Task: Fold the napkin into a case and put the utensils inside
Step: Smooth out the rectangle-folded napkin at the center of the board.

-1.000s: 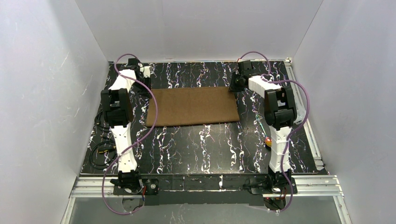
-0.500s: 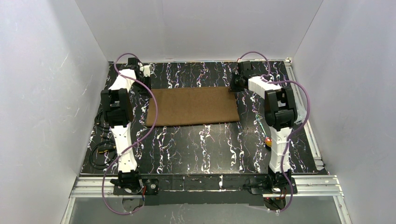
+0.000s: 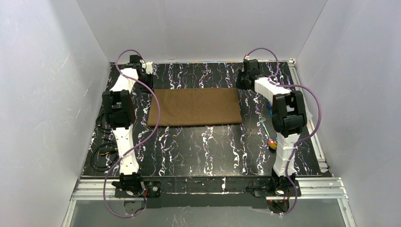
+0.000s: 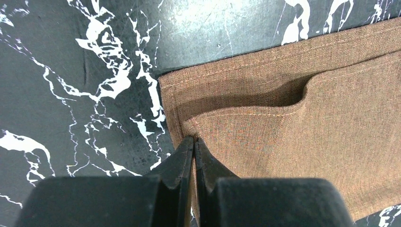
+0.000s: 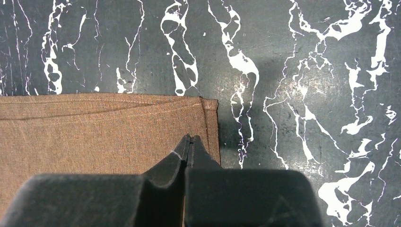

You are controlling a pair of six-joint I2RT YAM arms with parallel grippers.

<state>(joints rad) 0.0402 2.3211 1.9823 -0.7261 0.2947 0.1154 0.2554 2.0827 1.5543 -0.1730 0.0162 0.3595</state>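
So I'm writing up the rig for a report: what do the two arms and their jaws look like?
Both the left arm and right arm have white links with bulky black joint housings. A thin purple cable loops loosely along each. The jaws are matte black, broad at the base, tapering to narrow tips.

Bright light comes from above. The black white-veined tabletop [image 4: 222,23] has pale glare. A soft shadow crosses the thin brown cloth napkin [image 4: 293,132]. The black left gripper [image 4: 194,141] looks blurry.
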